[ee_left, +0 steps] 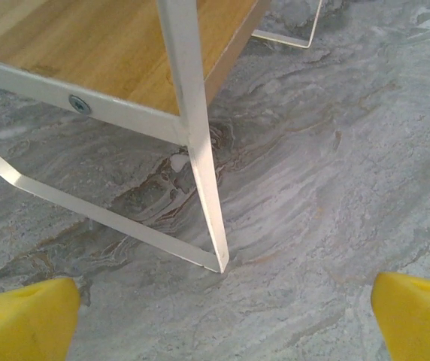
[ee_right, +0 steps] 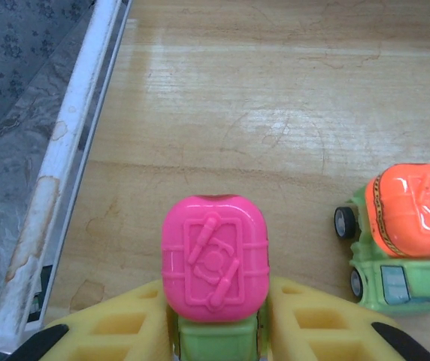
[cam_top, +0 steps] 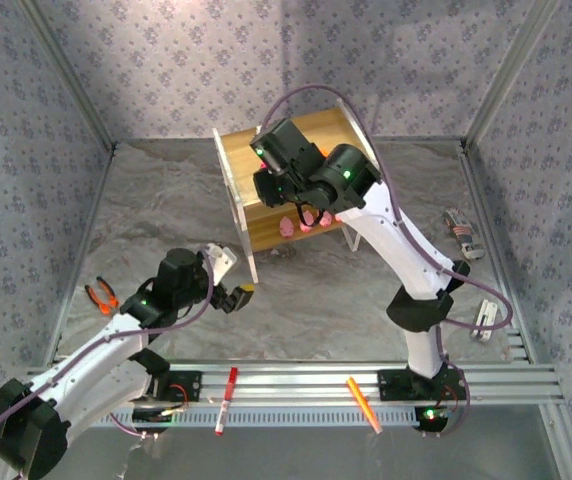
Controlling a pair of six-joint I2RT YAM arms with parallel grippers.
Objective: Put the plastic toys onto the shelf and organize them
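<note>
Overhead view evenly lit from above, brighter patch on back wall, soft shadows on table, right wrist sharp, broad glare on shelf, specular spots on orange-topped truck, yellow fingertips blurred in left wrist corners

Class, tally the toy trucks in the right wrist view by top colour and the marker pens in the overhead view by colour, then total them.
Pink-topped truck: 1
Orange-topped truck: 1
Red marker pen: 1
Orange marker pen: 1
Total: 4
</note>
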